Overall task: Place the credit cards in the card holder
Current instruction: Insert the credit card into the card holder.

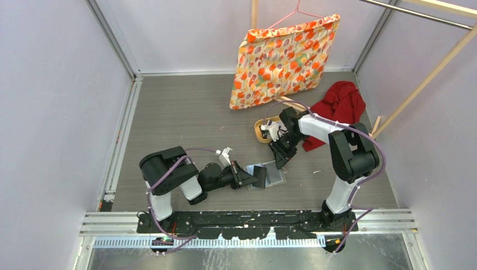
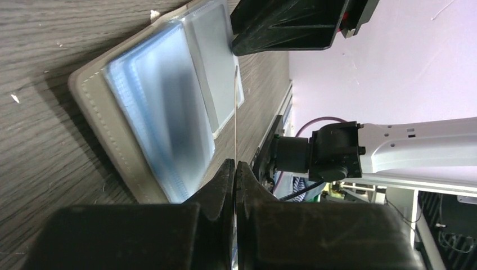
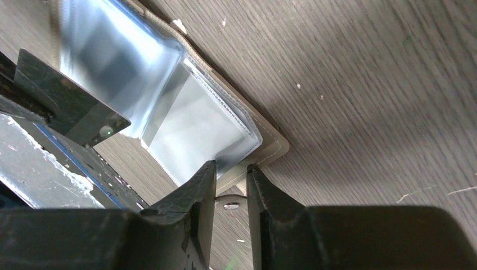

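The card holder (image 1: 274,173) lies open on the table, its pale blue-white pockets up; it also shows in the left wrist view (image 2: 163,112) and the right wrist view (image 3: 185,112). My left gripper (image 1: 253,178) is shut on a black credit card (image 1: 260,176), seen edge-on as a thin line (image 2: 234,118) just over the holder's pockets; the card's dark face shows in the right wrist view (image 3: 67,98). My right gripper (image 1: 279,158) stands at the holder's far edge, its fingertips (image 3: 205,180) close together around the holder's clasp tab (image 3: 229,202). More cards (image 1: 271,130) lie in the tray.
An oval tan wooden tray (image 1: 260,135) sits behind the right gripper. A red cloth (image 1: 340,104) lies at the back right. A floral cushion cover (image 1: 284,59) hangs on a hanger at the back. Wooden rods (image 1: 427,79) lean at the right.
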{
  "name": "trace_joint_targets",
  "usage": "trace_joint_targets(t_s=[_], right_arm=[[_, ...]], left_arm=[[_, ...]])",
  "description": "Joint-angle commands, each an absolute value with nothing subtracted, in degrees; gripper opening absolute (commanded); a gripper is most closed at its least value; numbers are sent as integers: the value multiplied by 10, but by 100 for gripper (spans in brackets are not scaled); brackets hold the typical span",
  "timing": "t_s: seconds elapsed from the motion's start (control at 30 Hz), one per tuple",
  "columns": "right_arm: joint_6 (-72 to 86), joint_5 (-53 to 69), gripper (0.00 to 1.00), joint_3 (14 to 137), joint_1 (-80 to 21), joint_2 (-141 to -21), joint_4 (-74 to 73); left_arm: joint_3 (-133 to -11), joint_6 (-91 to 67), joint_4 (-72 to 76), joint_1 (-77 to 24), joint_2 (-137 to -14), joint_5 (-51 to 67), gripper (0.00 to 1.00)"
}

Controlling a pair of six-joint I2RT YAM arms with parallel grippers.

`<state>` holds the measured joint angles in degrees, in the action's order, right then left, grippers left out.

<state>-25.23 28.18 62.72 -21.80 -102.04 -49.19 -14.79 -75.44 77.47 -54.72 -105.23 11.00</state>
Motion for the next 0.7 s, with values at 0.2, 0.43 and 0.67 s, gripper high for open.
trace_joint_targets(t_s=[0.2, 0.43, 0.67], right_arm=[[-236, 244, 24, 651, -233, -1033, -497], [-234, 237, 23, 652, -240, -1036, -497], [-233, 232, 22, 654, -241, -1035, -499]], left_arm=[[-154, -821, 818, -526, -1086, 142, 0], [-179, -823, 795, -514, -1105, 163, 0], [-194, -821, 734, -508, -1097, 170, 0]])
